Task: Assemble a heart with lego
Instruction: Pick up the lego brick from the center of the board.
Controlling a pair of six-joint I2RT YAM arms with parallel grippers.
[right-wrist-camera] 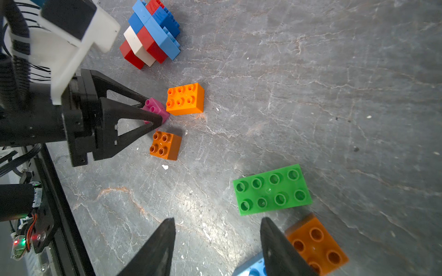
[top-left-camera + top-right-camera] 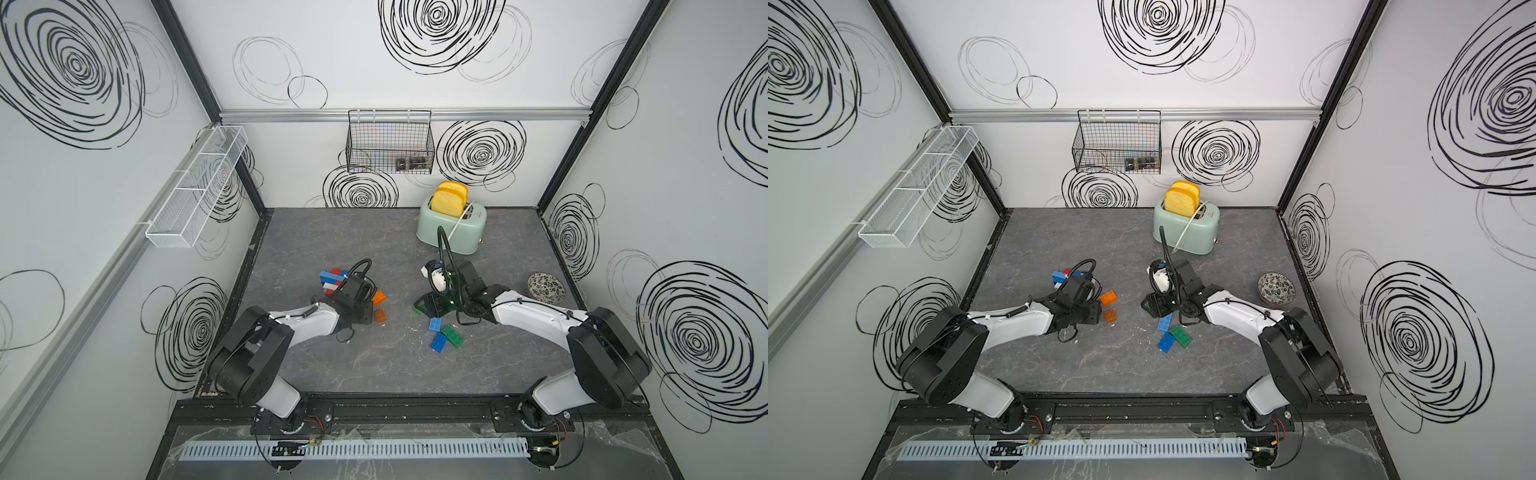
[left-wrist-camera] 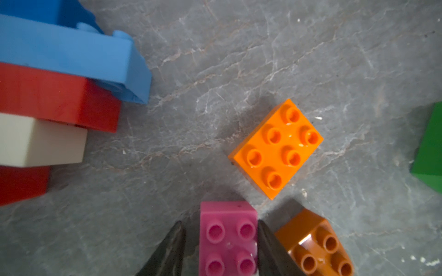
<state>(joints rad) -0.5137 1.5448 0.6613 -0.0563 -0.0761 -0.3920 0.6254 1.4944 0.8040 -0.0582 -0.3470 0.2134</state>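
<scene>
Your left claw (image 3: 220, 223) is open around the pink brick (image 1: 158, 109) just beside the orange brick (image 1: 185, 99) on the tabletop (image 1: 334, 95), and your right claw (image 1: 217, 219) hangs released, its fingers wide apart, near the green brick (image 1: 272, 190).

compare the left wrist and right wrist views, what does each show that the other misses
Only the left wrist view: the pink brick seen straight on, all four studs, between the fingers of the left claw.
Only the right wrist view: the left claw from the side, the right claw open over the table, a second brown brick and a light blue brick beside it.
Both: the blue, red and white stack, orange brick, small brown brick, pink brick and green brick (only its corner from the left wrist).
</scene>
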